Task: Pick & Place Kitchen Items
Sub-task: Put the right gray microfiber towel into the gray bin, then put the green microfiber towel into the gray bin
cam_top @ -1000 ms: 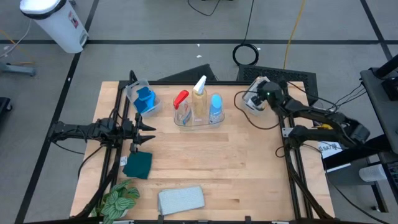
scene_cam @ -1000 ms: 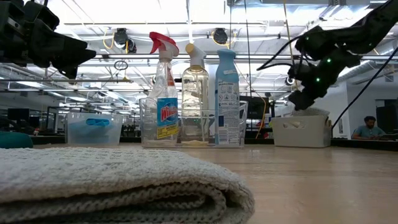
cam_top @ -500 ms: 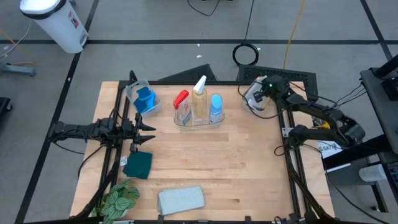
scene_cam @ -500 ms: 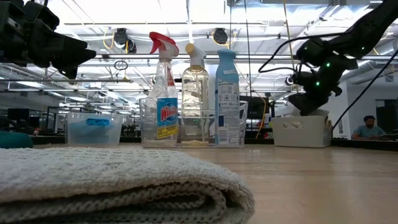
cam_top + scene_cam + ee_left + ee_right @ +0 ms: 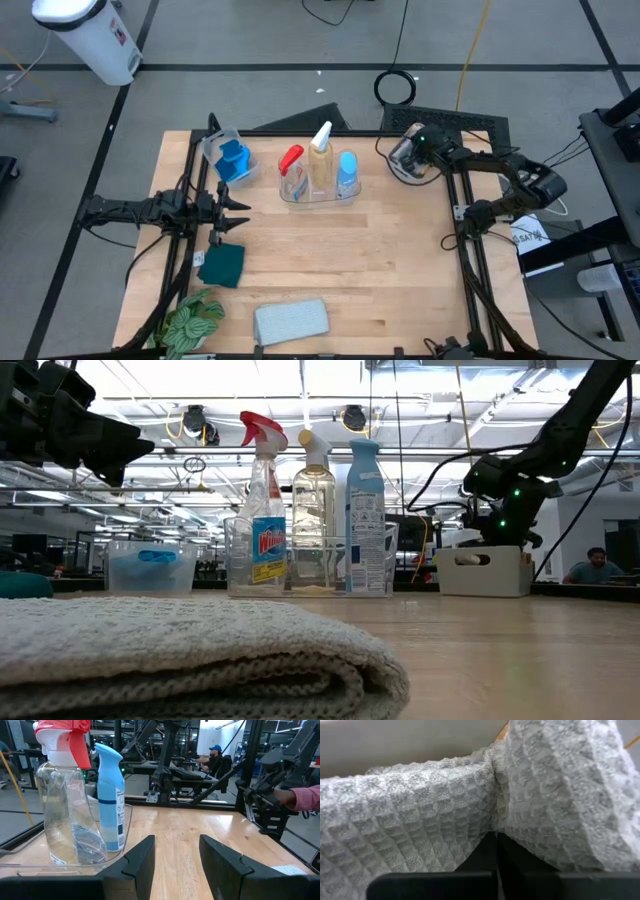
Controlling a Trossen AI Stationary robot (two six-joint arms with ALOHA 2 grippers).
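My right gripper [image 5: 405, 156] reaches down into the grey tub [image 5: 485, 571] at the table's far right, fingers shut [image 5: 496, 854] against a grey waffle towel [image 5: 420, 805] that fills its wrist view. Red-trigger [image 5: 291, 160], white-trigger [image 5: 321, 148] and blue-capped [image 5: 347, 170] bottles stand upright in a clear tub [image 5: 318, 193]. A blue sponge [image 5: 232, 160] lies in another clear tub. A teal cloth [image 5: 222, 265] and a folded grey towel [image 5: 291, 320] lie flat on the table. My left gripper [image 5: 177, 855] waits open and level at the left. My right gripper comes slanting down from the table's right side. Its shut fingertips touch the grey towel at the crease [image 5: 493, 822] between two bulging folds. No cloth shows between the fingers. The towel lies in the tub.
A green leafy plant [image 5: 192, 325] sits at the near left corner. The wooden table [image 5: 380, 270] shows bare boards in its middle and near right. Beyond the table a person's hand in a pink sleeve [image 5: 300, 797] shows in the room.
My right gripper has sunk from above the grey tub down into it, shifting a little toward the table's left and tipping further downward. The arm's elbow has swung in to the left. Nothing else has moved.
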